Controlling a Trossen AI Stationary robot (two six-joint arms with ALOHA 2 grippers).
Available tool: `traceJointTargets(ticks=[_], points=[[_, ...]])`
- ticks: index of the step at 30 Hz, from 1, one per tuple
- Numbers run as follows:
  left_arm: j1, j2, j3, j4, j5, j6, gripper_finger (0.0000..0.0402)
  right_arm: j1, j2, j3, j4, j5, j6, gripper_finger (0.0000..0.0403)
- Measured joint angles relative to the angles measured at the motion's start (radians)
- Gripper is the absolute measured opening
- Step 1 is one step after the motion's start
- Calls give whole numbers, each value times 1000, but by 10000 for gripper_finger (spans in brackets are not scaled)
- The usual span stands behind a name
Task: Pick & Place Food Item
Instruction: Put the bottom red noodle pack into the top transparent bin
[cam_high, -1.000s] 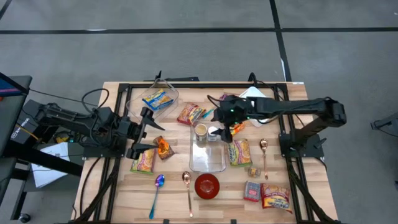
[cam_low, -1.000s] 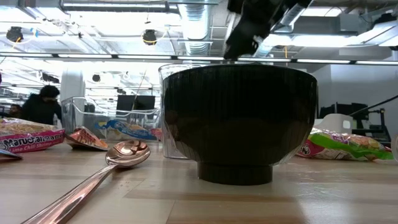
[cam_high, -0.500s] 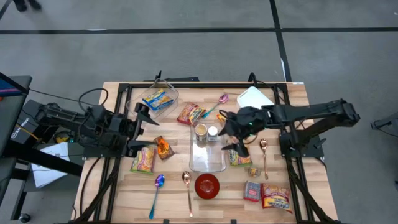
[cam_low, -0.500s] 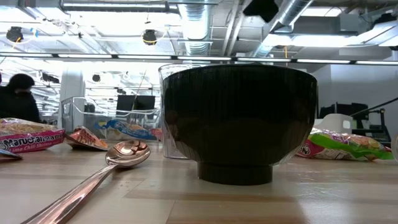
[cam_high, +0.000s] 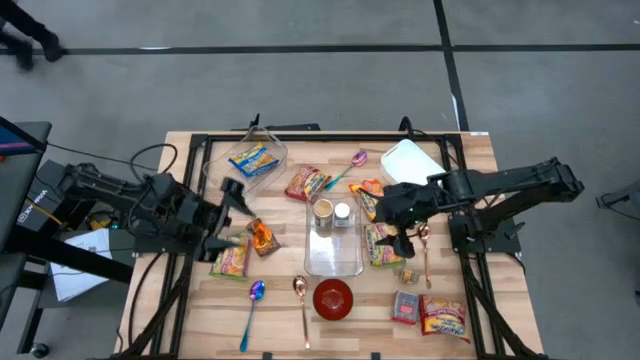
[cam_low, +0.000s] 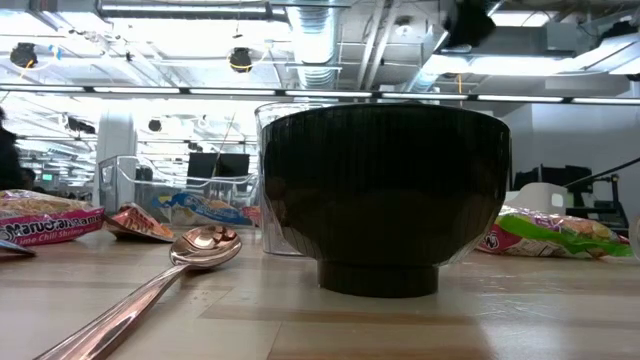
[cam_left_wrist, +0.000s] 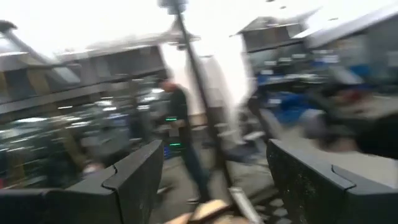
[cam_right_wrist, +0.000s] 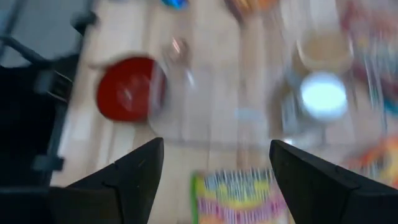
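The likely food item is the green and yellow noodle packet (cam_high: 381, 244), lying flat right of the picture's centre in the high view, just right of the clear rectangular container (cam_high: 333, 240). In the right wrist view the same packet (cam_right_wrist: 239, 198) sits between that arm's two dark fingers (cam_right_wrist: 121, 180). It looks light, with a crinkly film skin over a stiff brittle block, so it should slip easily and crush if squeezed hard. My judgement is that the safest hold is across its short width near the middle, or on a sealed end flap.

The right tool (cam_high: 402, 228) hangs well above the packet's right edge, released, fingers spread wide and holding nothing. Inside the container stand a tan cup (cam_high: 323, 210) and a small white-lidded pot (cam_high: 343, 211). An orange snack bag (cam_high: 367, 191) lies just above the packet, and a copper spoon (cam_high: 424, 250) to its right.

Lower in the frame sits a red bowl (cam_high: 333, 298), which fills the low view as a dark shape (cam_low: 385, 195).

The left tool (cam_high: 229, 215) waits at the left of the surface (cam_high: 280, 320), also released and empty, near another noodle packet (cam_high: 232, 258) and a small orange bag (cam_high: 263, 237).
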Motion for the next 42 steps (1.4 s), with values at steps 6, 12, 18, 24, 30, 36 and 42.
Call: traceJointTargets(ticks=[6, 12, 18, 24, 30, 36, 42], points=[[-55, 95, 0, 57, 142, 1, 280, 25, 11, 0, -152, -39, 164, 286], [-64, 190, 0, 59, 142, 57, 280, 117, 12, 0, -289, -53, 359, 286], [-64, 247, 0, 91, 142, 154, 280, 243, 12, 0, -354, -90, 575, 285], [-64, 215, 0, 106, 142, 158, 280, 411, 12, 0, -353, -74, 800, 285], [-64, 188, 0, 82, 143, 168, 280, 628, 50, 0, -323, -9, 1049, 285], [-64, 169, 0, 75, 143, 236, 280, 781, 192, -1, -200, 0, 1212, 285], [-64, 143, 0, 70, 145, 237, 280, 829, 303, -1, -147, -2, 1292, 285]])
